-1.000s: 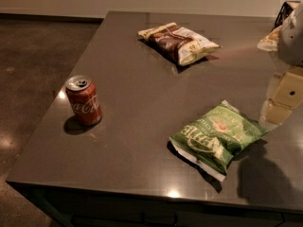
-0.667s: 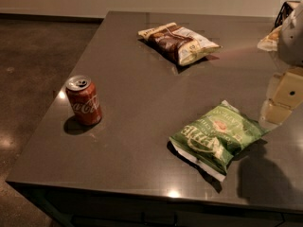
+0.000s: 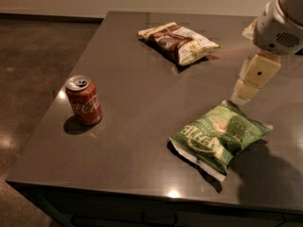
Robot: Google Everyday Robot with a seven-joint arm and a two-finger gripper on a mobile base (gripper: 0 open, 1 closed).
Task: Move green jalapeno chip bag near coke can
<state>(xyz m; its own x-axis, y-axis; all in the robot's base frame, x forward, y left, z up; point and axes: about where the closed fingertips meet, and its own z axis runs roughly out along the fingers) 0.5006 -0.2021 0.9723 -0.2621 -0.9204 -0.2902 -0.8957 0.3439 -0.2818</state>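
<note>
Shifted leftward and a little upward in view since the earlier frame, the gripper hangs above the tabletop; whether its jaws are spread or pressed together cannot be told. Just below the jaws and nearer the camera, the green jalapeno chip bag lies flat, unmoved. Well to their left stands the coke can, upright. Beyond them, leftward, lies a brown-and-cream chip bag.
</note>
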